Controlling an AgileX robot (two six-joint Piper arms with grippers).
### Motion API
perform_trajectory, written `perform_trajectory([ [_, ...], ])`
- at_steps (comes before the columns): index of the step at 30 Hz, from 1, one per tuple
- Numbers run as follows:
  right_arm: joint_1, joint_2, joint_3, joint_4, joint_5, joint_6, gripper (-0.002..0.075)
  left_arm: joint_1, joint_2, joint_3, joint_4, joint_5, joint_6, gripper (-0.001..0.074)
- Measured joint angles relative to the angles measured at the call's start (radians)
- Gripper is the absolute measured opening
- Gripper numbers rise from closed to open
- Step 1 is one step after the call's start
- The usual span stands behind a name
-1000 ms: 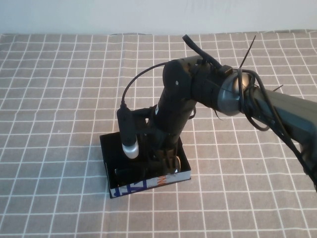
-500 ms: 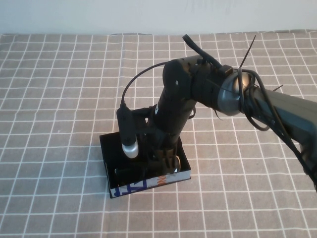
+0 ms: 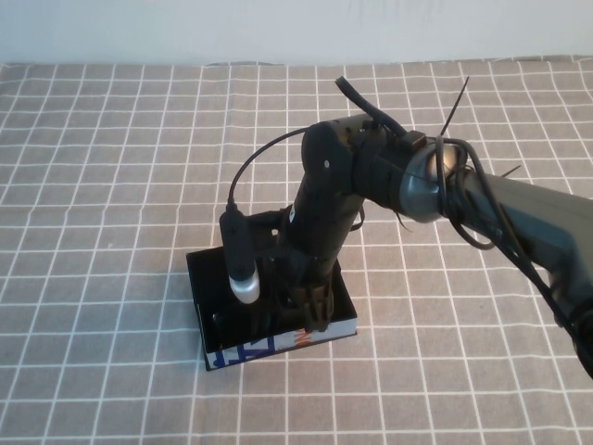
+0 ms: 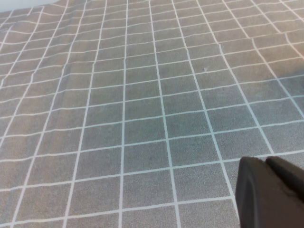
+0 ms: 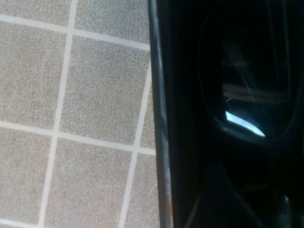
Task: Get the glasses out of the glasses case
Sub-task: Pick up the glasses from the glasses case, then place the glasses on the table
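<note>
The glasses case (image 3: 278,345) is a shallow black box on the checked cloth, its pale front side printed with blue letters and an orange mark. My right arm reaches down into it, and my right gripper (image 3: 313,313) is low inside the case at its right end. The black glasses lie in the case; a dark part of them shows at the left end (image 3: 222,321). In the right wrist view a glossy dark lens (image 5: 242,95) fills the right half of the frame beside the case wall (image 5: 159,118). My left gripper (image 4: 266,161) is out of the high view, shut and empty over bare cloth.
A grey cloth with a white grid (image 3: 111,185) covers the whole table, and a pale wall runs along the back. A black cable (image 3: 255,158) loops off the right arm over the case's far side. A white-tipped black cylinder (image 3: 239,269) on the arm hangs above the case.
My right arm has dropped a little, taking the gripper deeper into the case. The case has not moved.
</note>
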Motion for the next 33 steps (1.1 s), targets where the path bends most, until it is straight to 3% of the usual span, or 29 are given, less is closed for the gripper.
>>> perform_trajectory([
  [6, 0.0, 0.004, -0.002, -0.002, 0.0, 0.0, 0.0277, 0.0, 0.0, 0.0, 0.0, 0.0, 0.0, -0.0005],
  [13, 0.0, 0.002, -0.005, -0.015, 0.01, 0.002, 0.0061, 0.0, 0.0, 0.0, 0.0, 0.0, 0.0, -0.0004],
  [26, 0.002, -0.08, -0.217, -0.056, 0.107, 0.254, 0.0058, 0.0, 0.0, 0.0, 0.0, 0.0, 0.0, -0.0004],
  [33, -0.04, -0.226, -0.213, -0.072, 0.118, 0.66, 0.0058, 0.0, 0.0, 0.0, 0.0, 0.0, 0.0, -0.0004],
])
